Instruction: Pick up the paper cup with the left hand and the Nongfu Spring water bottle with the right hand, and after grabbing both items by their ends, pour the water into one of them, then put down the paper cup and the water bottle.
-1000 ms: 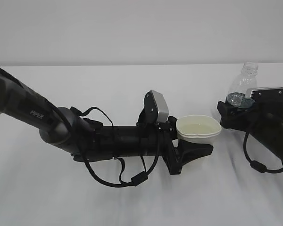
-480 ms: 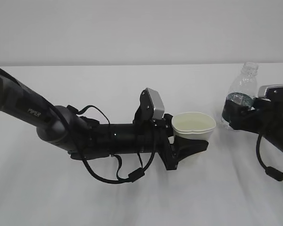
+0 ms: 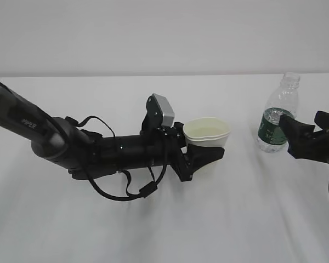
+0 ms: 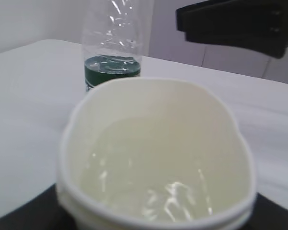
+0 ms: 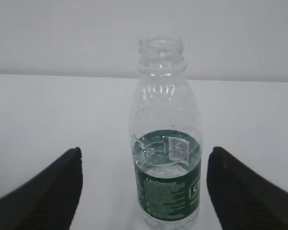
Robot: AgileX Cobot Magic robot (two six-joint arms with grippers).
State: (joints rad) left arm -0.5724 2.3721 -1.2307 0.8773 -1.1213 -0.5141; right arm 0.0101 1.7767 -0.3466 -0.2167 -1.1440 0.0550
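My left gripper (image 3: 204, 147) grips the paper cup (image 3: 207, 133), a cream-white cup held upright near the table's middle, its rim squeezed slightly oval. The left wrist view shows water (image 4: 153, 172) lying in the paper cup (image 4: 156, 143). Whether the cup's base touches the table I cannot tell. The Nongfu Spring water bottle (image 3: 278, 118) stands upright and uncapped on the table at the right, with water (image 5: 167, 149) up to the top of its green label. My right gripper (image 3: 302, 138) is open beside it on the right. In the right wrist view the bottle (image 5: 165, 143) stands free ahead of the right gripper (image 5: 145, 165).
The white cloth-covered table (image 3: 153, 230) runs to a pale wall behind. My left arm (image 3: 98, 153) lies low across the left half with a looping black cable (image 3: 126, 192). The right gripper's black finger (image 4: 235, 21) shows beyond the bottle in the left wrist view.
My left arm has carried the cup to the left, away from the bottle. The right gripper has drawn back to the right, leaving the bottle standing where it was.
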